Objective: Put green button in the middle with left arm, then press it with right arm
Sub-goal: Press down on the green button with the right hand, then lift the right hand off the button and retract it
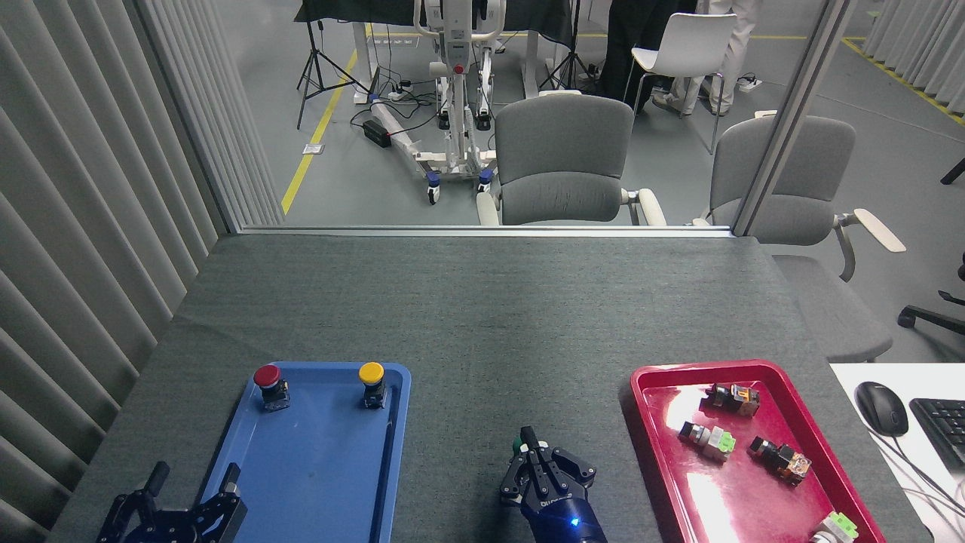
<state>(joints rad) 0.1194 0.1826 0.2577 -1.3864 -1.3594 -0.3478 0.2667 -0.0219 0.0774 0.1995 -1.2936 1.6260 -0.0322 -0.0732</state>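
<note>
The green button (516, 449) stands on the bare grey cloth of the middle (482, 354), between the two trays. Only a thin green sliver of its cap shows. My right gripper (531, 439) sits directly over it with its fingers pressed together, shut, and covers most of the cap and base. Whether the fingertips touch the cap is hidden. My left gripper (194, 472) hangs open at the bottom left, at the near left corner of the blue tray, holding nothing.
The blue tray (324, 467) on the left holds a red-capped button (267, 379) and a yellow-capped button (371, 376). The red tray (671, 467) on the right holds several switch parts. A mouse (880, 407) and a keyboard (942, 426) lie far right.
</note>
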